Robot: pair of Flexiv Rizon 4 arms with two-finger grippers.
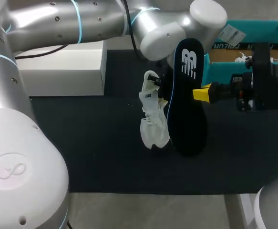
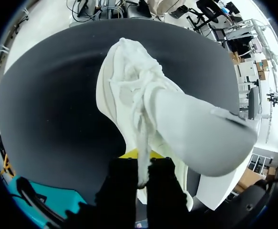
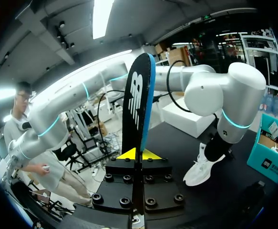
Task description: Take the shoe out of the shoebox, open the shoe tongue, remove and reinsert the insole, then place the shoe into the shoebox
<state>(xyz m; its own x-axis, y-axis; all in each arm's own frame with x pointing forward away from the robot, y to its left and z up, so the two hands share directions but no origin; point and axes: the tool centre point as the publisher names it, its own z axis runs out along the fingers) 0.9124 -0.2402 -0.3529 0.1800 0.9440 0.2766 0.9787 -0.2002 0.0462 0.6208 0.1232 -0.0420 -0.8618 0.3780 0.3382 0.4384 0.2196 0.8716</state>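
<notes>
The right gripper (image 3: 138, 155) is clamping the black insole (image 3: 135, 90) edge-on. Its jaws are standing narrow, with only the thin foam between them. The pinch is taking in a small patch at one long edge, so nearly all of the insole is standing free ahead of the fingers.

The left gripper (image 2: 139, 160) is pinching a thin fold of the white shoe (image 2: 139, 90) near its opening, with the jaws almost together. The rest of the shoe is ahead of them, well below the insole. I cannot tell whether the toe is touching the black mat.

The risks here are mostly in the two small grips:
- **Insole:** As it is pushed in, it is likely to flex or swivel around its pinch. It could then catch on the collar or fold under itself.
- **Shoe:** It is being held only by soft fabric, so it may twist or slip out under that push.
- **Laces and tongue:** They are bunching ahead of the left jaws and could be blocking the mouth.
- **Fingers:** The two sets will be working close together, so they could knock into each other.

The teal shoebox (image 1: 253, 28) is lying well apart, off to one side of the right jaws.
</notes>
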